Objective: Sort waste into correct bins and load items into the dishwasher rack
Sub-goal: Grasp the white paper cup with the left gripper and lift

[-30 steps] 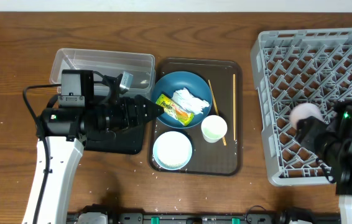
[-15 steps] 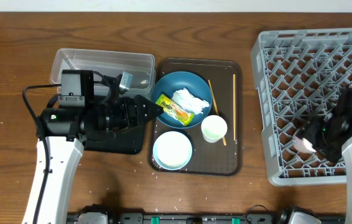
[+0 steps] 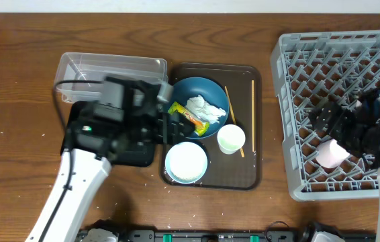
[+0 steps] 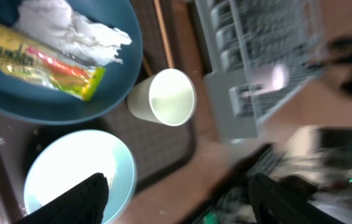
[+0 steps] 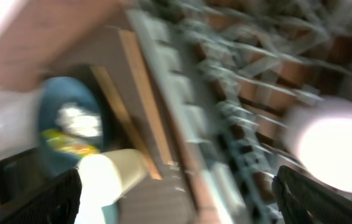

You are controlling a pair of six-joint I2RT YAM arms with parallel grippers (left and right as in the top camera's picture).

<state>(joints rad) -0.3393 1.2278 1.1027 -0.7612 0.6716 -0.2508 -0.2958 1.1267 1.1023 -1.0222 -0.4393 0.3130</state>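
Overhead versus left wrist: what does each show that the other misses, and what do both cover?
Overhead only: the clear tub and the black tray. Left wrist only: readable lettering on the snack wrapper, and the spread fingers of the left gripper. Both: the dark-blue dish, tissue, white cup, pale-blue bowl and part of the rack.

There are two cups: one white cup (image 3: pixel 231 139) and one pink cup (image 3: pixel 331 153). There are two chopsticks (image 3: pixel 229 107) (image 3: pixel 252 101). There is one blue dish (image 3: pixel 193 87), one pale bowl (image 3: pixel 186 162), one snack wrapper (image 3: pixel 188 117) and one tissue (image 3: pixel 207 107). There is also one clear tub (image 3: pixel 109 67), one black tray (image 3: pixel 143 156), one brown tray (image 3: pixel 250 176) and one grey rack (image 3: pixel 297 87).
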